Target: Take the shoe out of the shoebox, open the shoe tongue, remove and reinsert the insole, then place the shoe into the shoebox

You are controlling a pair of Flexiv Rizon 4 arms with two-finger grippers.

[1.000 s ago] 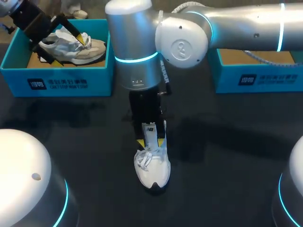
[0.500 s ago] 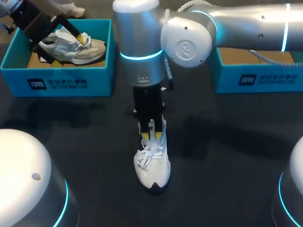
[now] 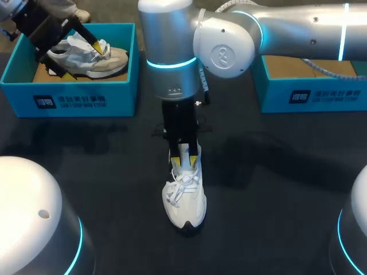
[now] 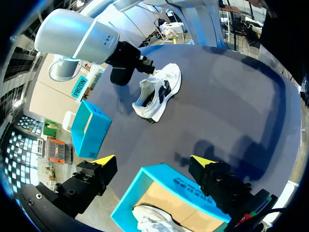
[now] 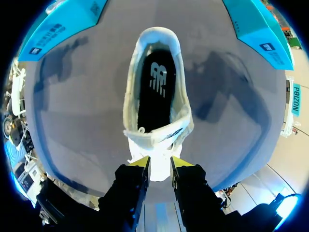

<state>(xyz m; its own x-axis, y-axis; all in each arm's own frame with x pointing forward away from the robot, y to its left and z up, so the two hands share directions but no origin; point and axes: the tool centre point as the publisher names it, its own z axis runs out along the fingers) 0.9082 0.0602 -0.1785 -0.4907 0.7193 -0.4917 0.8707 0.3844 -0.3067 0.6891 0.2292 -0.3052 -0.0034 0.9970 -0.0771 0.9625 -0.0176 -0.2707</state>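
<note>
Swung the right arm [image 3: 223, 46] slightly rightward over the last second. Holds the left gripper [image 3: 80, 57] spread wide over a grey sneaker [image 3: 109, 60] in the teal shoebox [image 3: 74, 100]. Leaves the white sneaker [image 3: 184, 200] out on the table [image 3: 275, 189], with the right gripper [image 3: 184, 162] pinched nearly closed on its tongue [image 5: 154, 137]. Suggests tongue-opening underway, insole [image 5: 155, 92] not yet pulled.

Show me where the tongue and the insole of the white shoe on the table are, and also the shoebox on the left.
tongue [image 3: 183, 153], head view, on its raised upper end.
insole [image 5: 153, 92], right wrist view, on its dark middle.
left shoebox [image 3: 74, 98], head view, on its front wall.
</note>
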